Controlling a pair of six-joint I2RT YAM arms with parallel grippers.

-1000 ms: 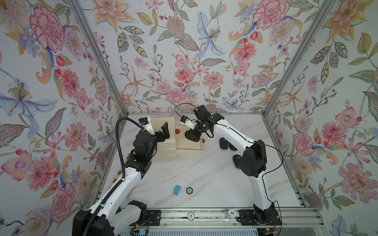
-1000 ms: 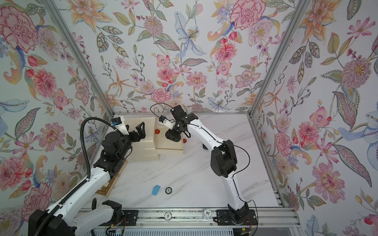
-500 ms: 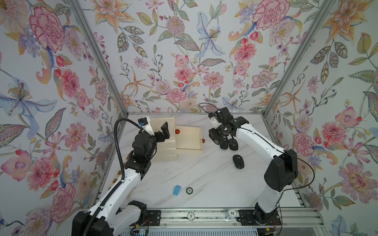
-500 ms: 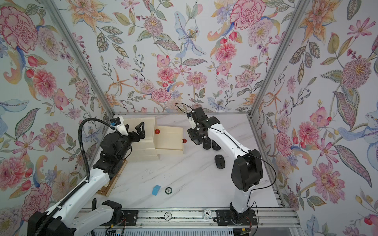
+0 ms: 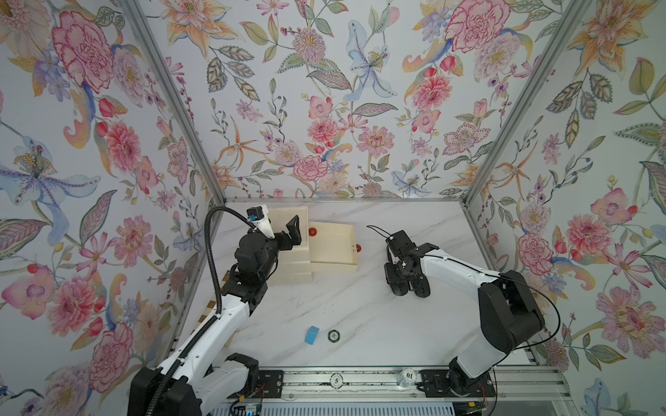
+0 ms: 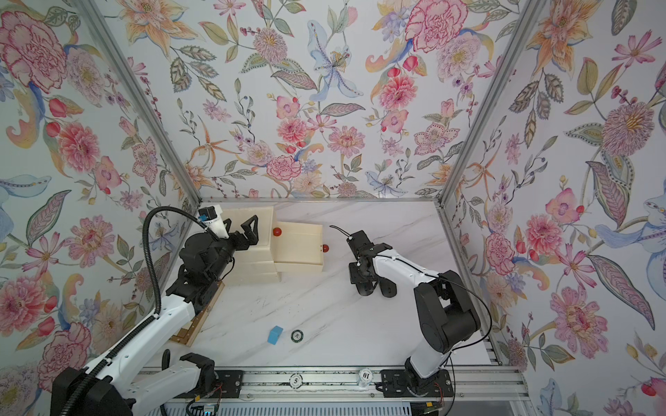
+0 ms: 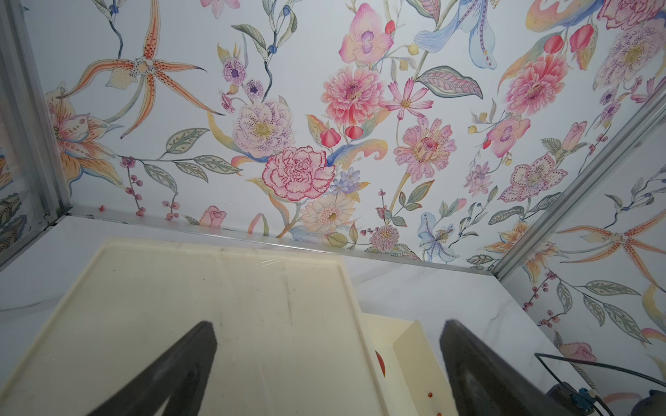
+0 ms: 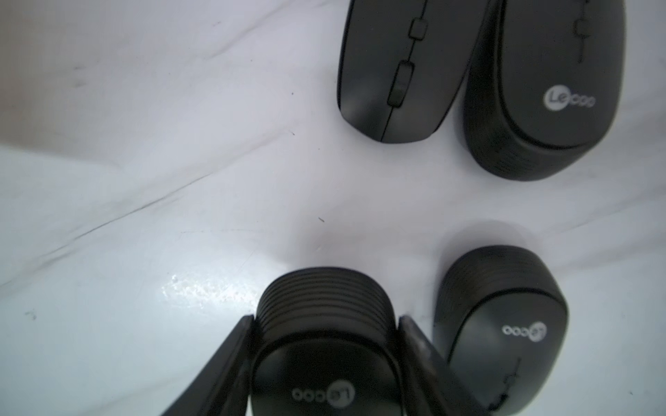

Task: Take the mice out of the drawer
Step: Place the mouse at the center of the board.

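A: What does the right wrist view show that the top views miss?

B: The right gripper [image 8: 326, 324] clamped on a black mouse [image 8: 324, 363] by its sides, with three other mice [image 8: 501, 331] lying on the marble table [image 8: 144, 180] just beside it. In both top views they blur into one dark clump.

A: And the arms?

B: The right arm [image 5: 461, 271] reaches low over the table, well right of the open drawer [image 5: 335, 267]. The left gripper [image 7: 328, 324] hangs spread wide above the cabinet [image 7: 180, 306].
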